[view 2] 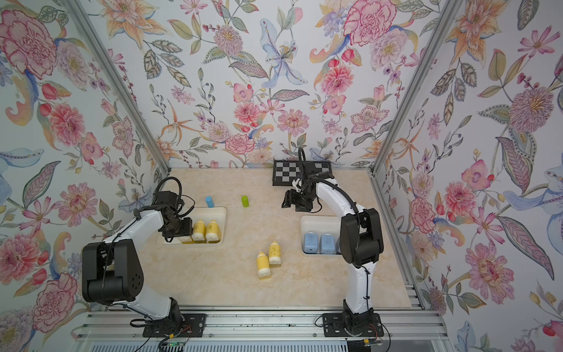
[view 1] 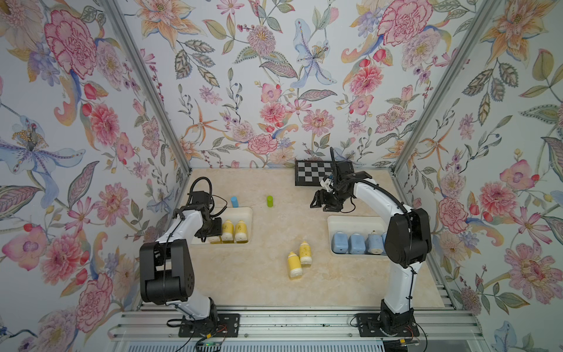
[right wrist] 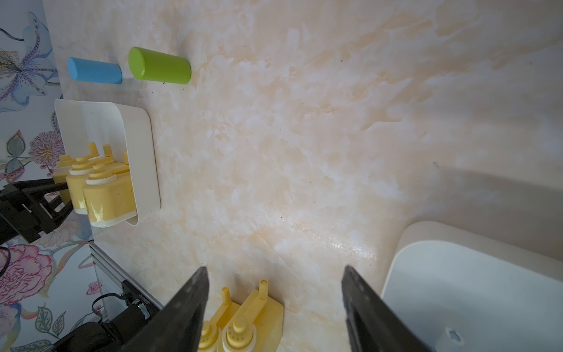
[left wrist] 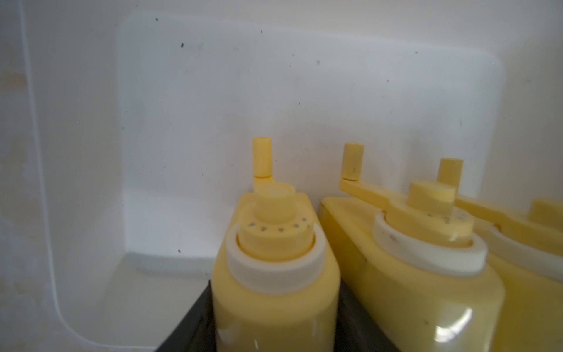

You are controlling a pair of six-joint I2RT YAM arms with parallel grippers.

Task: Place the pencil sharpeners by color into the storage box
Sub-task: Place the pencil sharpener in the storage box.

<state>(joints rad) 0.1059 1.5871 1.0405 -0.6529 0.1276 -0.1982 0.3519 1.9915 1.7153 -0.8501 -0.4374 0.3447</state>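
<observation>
My left gripper reaches down into the left white storage box. Its dark fingers are opening around a yellow pencil sharpener standing beside two other yellow ones. Two more yellow sharpeners lie on the table's middle. My right gripper hangs open above the table, behind those two and apart from them. The right white box holds a row of light blue sharpeners, partly hidden by my right arm.
A small blue cylinder and a green one stand upright behind the left box. A black-and-white checkerboard lies at the table's back edge. Flowered walls close in on three sides.
</observation>
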